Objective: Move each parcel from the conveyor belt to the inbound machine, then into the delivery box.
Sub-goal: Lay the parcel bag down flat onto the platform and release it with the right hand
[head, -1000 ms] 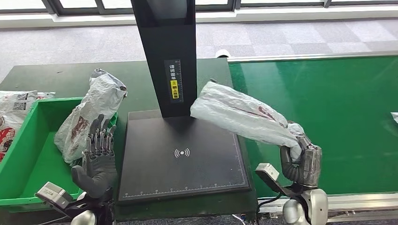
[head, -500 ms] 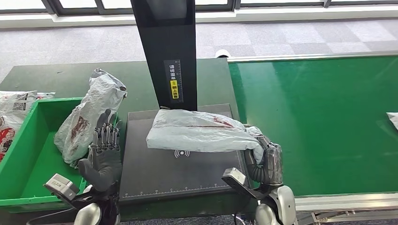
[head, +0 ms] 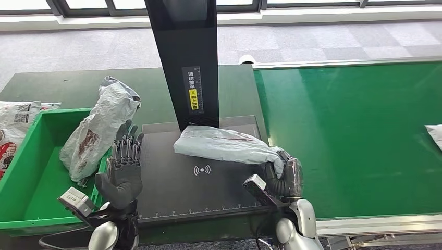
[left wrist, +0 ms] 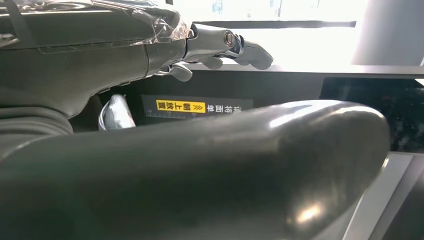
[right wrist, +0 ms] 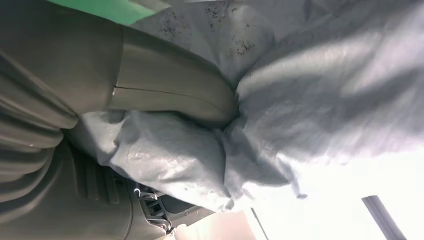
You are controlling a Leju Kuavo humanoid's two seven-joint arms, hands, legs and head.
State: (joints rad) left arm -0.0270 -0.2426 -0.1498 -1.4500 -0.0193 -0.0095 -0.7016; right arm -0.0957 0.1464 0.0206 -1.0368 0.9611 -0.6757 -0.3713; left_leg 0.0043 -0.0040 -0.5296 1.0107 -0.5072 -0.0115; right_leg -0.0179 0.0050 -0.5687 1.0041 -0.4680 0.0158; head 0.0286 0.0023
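Observation:
A grey plastic parcel (head: 221, 145) lies across the black scan plate of the inbound machine (head: 203, 179), just in front of its black post (head: 185, 57). My right hand (head: 284, 177) grips the parcel's right end at the plate's right edge; the right wrist view has the crumpled bag (right wrist: 320, 100) pressed against my thumb (right wrist: 170, 90). Over the plate's left edge my left hand (head: 124, 166) is raised with its fingers spread and nothing in it. Another grey parcel (head: 101, 127) leans on the rim of the green delivery box (head: 31, 177).
The green conveyor belt (head: 354, 135) runs to the right, with a white parcel (head: 434, 131) at its far right edge. More printed parcels (head: 15, 125) lie at the far left behind the box. A yellow label (left wrist: 181, 106) on the machine's post faces the left wrist camera.
My right hand has carried the grey parcel leftward from above the belt and down onto the scan plate. The left hand has shifted right and a little forward, towards the plate's left edge.

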